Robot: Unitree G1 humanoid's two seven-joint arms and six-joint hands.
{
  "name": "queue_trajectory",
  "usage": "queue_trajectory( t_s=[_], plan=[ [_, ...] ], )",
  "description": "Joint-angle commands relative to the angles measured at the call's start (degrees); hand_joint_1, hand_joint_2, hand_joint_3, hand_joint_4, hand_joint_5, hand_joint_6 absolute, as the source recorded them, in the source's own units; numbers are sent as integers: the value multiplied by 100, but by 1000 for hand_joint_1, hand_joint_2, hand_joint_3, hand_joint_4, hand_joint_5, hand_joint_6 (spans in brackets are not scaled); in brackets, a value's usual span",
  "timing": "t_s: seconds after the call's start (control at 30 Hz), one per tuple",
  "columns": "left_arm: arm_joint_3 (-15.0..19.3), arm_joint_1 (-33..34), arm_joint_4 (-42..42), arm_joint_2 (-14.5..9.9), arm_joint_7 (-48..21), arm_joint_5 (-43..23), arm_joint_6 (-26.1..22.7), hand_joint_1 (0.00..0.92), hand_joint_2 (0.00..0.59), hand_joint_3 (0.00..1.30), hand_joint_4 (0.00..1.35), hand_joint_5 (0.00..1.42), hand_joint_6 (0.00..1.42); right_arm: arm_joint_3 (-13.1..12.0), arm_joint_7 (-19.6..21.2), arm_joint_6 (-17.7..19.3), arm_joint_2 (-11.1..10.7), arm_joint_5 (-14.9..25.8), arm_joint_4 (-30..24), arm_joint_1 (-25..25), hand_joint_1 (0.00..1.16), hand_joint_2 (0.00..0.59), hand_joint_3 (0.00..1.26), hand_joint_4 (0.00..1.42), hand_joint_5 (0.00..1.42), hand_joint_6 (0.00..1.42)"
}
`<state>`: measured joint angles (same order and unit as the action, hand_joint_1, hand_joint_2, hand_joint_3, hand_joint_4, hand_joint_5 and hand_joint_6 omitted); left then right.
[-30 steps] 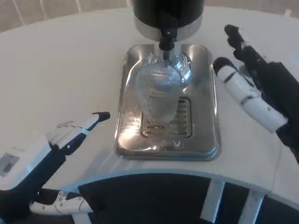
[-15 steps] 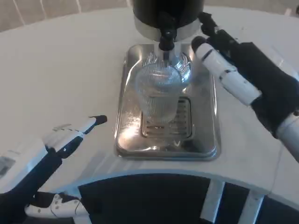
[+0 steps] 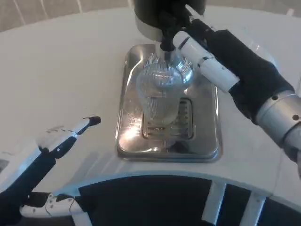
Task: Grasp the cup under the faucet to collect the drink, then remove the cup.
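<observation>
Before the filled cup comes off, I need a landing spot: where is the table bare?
Bare white table lies left of the steel drip tray, beyond the left hand. The tray's right side is crowded: the right hand reaches over it beside the ribbed glass cup and dispenser tap.

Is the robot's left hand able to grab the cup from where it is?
Probably yes, but not yet. The left hand is held open above the table, apart from the tray, and nothing stands between it and the cup. It would have to move closer first.
</observation>
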<state>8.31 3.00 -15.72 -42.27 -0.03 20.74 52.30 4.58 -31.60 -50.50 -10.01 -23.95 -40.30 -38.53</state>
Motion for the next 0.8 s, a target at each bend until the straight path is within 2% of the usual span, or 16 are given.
queue_trajectory(
  t_s=[0.03,0.47,0.6,0.73,0.8],
  plan=[
    [40,4,-76,-57,-72,-48,1,79,69,117,94,145,167,99,149,-83,-93,266,95,-262,46,461,0,0,0,30],
    [20,15,67,21,-76,-16,-183,79,69,119,98,145,167,319,341,-93,-472,813,326,-531,38,463,0,0,0,32],
    [13,0,120,40,-73,-9,-232,79,69,124,98,148,167,449,311,-35,-673,881,357,-566,31,461,0,0,0,32],
    [5,-4,160,60,-73,-10,-286,79,69,126,99,152,167,684,189,59,-993,899,408,-639,1,458,0,0,0,15],
    [3,-7,170,63,-75,-13,-298,79,70,126,99,153,167,766,171,81,-1086,919,421,-665,0,457,0,0,0,13]
  ],
)
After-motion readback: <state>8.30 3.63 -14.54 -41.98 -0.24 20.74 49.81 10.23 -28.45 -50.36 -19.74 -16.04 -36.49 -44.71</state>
